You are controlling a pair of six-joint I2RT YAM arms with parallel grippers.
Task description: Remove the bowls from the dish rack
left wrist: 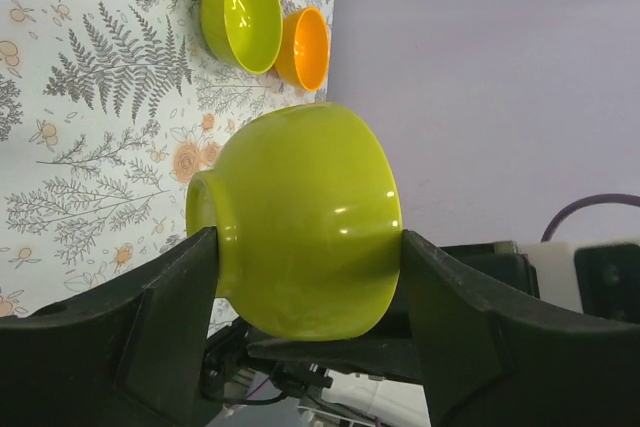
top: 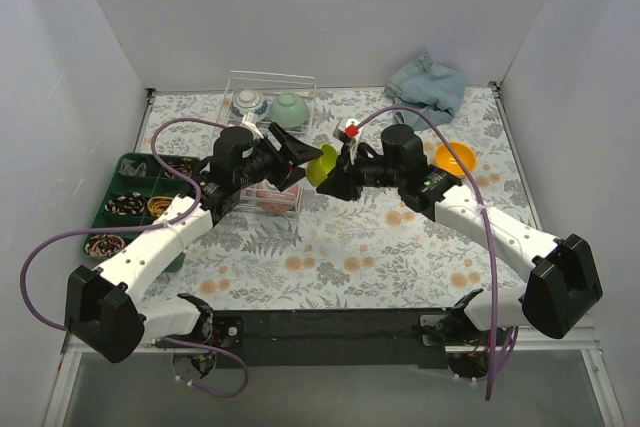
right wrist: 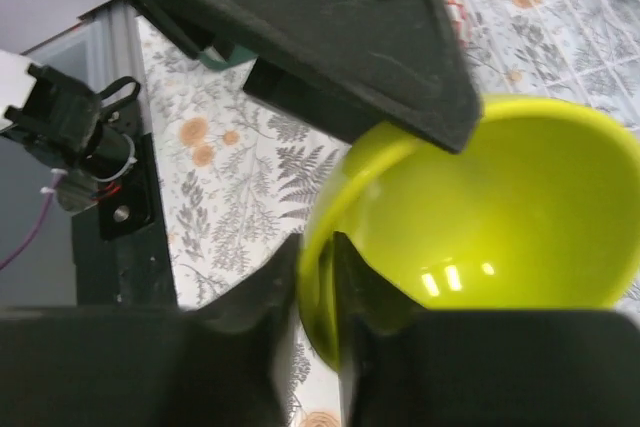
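Centre: glossy lime green round bowl (left wrist: 300, 222), plain. Far right: round orange bowl (top: 455, 157), plain. Fabric table covering (top: 330, 247): white, grey fern and orange flower print. Left: plastic compartment tray (top: 127, 179), dark green.

Robot lab test cell, plain white walls (top: 330, 7) boxing in a floral-clothed table (top: 330, 257), black mounting rail (top: 330, 327) along its edge.

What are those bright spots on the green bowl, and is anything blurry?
Left wrist view: small light glints on the lime green bowl, sharp. Right wrist view: brighter glare inside it; the close dark fingers look soft. Top view: even, no glare.
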